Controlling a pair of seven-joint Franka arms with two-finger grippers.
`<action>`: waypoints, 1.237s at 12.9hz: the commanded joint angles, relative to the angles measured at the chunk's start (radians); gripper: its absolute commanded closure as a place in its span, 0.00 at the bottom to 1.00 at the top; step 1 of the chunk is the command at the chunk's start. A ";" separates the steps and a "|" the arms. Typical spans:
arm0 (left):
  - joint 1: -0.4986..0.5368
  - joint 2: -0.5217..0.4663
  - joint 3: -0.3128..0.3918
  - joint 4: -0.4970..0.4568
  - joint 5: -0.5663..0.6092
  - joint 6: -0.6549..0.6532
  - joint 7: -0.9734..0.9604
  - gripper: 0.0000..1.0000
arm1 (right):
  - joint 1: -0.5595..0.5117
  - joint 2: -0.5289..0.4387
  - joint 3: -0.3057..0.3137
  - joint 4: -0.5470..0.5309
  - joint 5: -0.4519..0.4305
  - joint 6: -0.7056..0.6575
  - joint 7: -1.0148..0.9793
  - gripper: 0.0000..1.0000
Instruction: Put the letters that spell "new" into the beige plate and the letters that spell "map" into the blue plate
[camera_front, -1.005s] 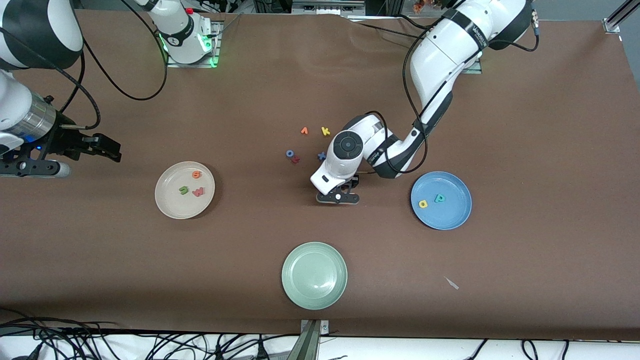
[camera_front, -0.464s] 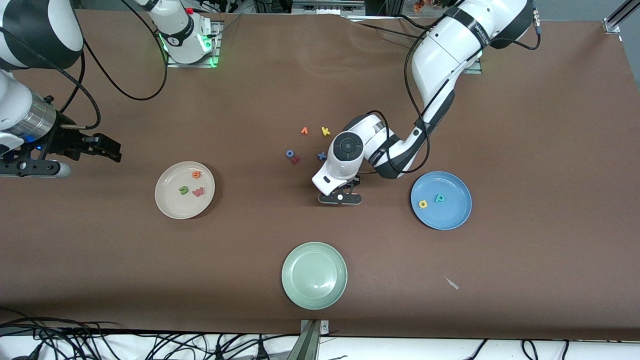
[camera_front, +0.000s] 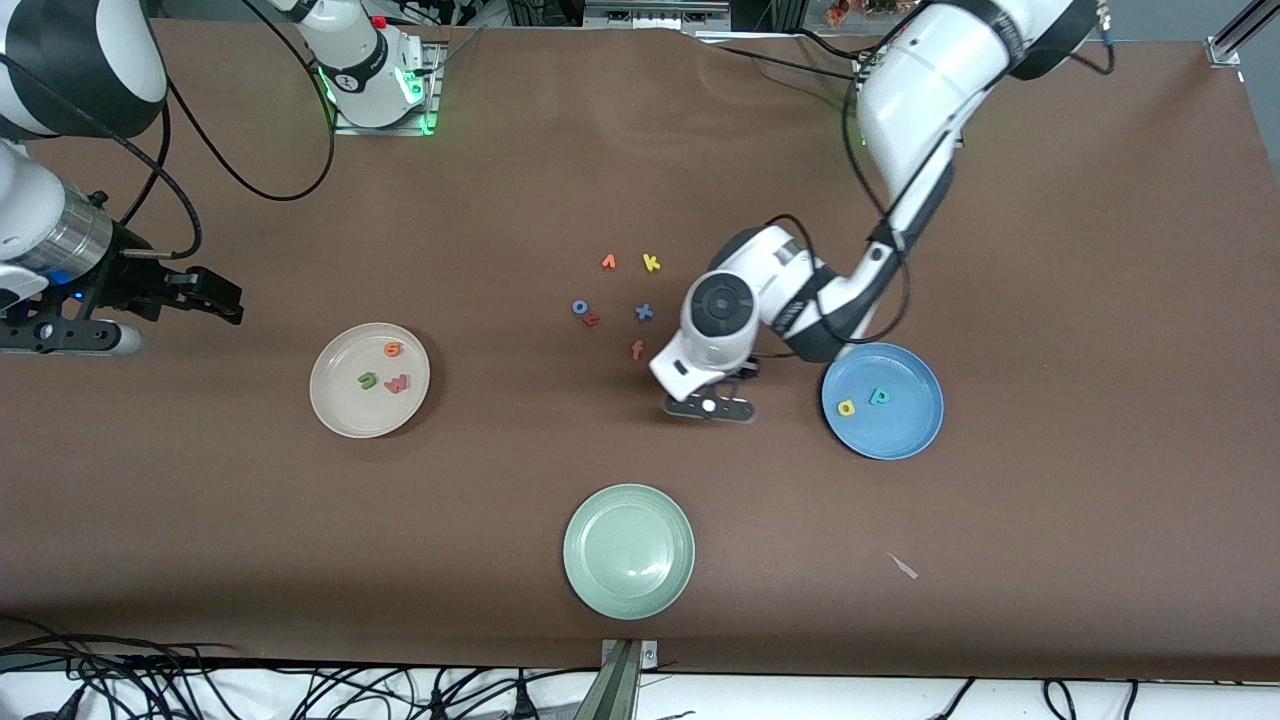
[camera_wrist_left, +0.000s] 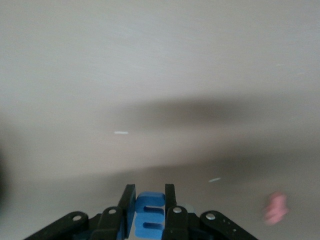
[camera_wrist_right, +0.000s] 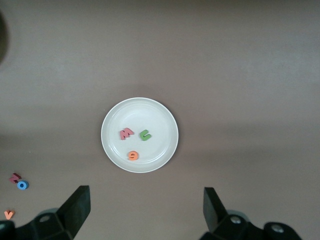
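Left wrist view shows the blue m (camera_wrist_left: 150, 215) clamped between the left gripper (camera_front: 708, 405) fingers, over bare table left of the blue plate (camera_front: 912, 435); that plate holds the yellow a (camera_front: 846, 407) and teal p (camera_front: 879, 396). The beige plate (camera_front: 335, 412), toward the right arm's end, holds n (camera_front: 368, 379), e (camera_front: 393, 349), w (camera_front: 397, 382); the right gripper (camera_wrist_right: 145, 207) waits to the left of it, fingers spread wide.

The left gripper (camera_front: 712, 407) has shifted toward the blue plate (camera_front: 905, 432) and now hangs well short of its rim, over the bare surface (camera_front: 1050, 300); the left arm's upper part has swung the same way. Its fingers (camera_wrist_left: 129, 205), open a second ago, have closed on the blue m (camera_wrist_left: 150, 216), seen in the left wrist view. An orange-red f (camera_front: 637, 350), hidden under the arm before, now shows on the surface near the blue x (camera_front: 644, 312).
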 joint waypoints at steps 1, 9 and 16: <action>0.109 -0.060 0.001 -0.041 0.012 -0.083 0.253 0.85 | 0.003 -0.001 0.001 0.014 -0.010 -0.010 0.002 0.00; 0.358 -0.057 -0.001 -0.222 0.159 0.042 0.614 0.84 | 0.003 -0.001 0.001 0.014 -0.010 -0.010 0.002 0.00; 0.381 -0.089 -0.031 -0.196 0.215 0.072 0.640 0.00 | 0.002 -0.001 0.001 0.014 -0.007 -0.009 0.003 0.00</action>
